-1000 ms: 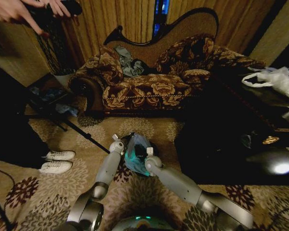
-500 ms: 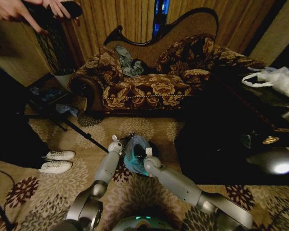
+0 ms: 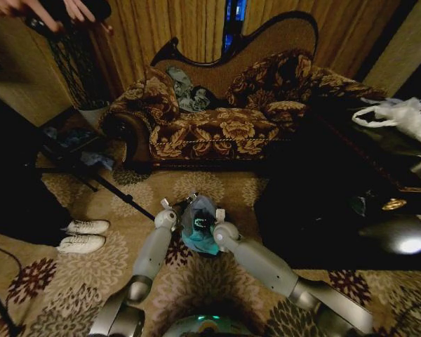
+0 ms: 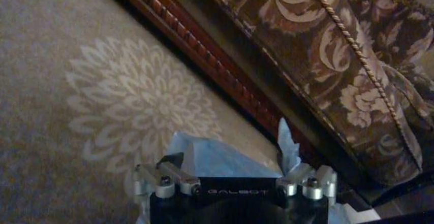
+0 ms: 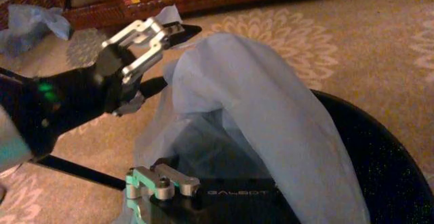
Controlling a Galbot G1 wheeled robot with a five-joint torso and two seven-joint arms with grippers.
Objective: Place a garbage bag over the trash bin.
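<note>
The garbage bag (image 3: 198, 226), pale blue and wrinkly, hangs stretched between my two grippers low over the carpet. My left gripper (image 3: 170, 210) is opening at one edge of it; in the right wrist view a scrap of film pokes out past the left gripper (image 5: 173, 27). On the opposite edge my right gripper (image 3: 218, 219) is open, and the garbage bag (image 5: 257, 112) drapes over its fingers. The trash bin (image 5: 379, 153), round and black, sits under and beside the bag; its dark body shows through the film in the head view. In the left wrist view the bag (image 4: 217, 158) rises between the fingers.
A patterned sofa (image 3: 217, 126) with a grey-blue cloth (image 3: 186, 90) stands ahead. A dark table (image 3: 351, 203) on the right carries a white plastic bag (image 3: 407, 116). Tripod legs (image 3: 119, 193) and white shoes (image 3: 84, 235) lie to the left. Another pale blue scrap (image 5: 34, 23) lies near the sofa base.
My right gripper has moved a little forward and the left slightly outward, so they are a little farther apart. The person's hands at the top left have risen.
</note>
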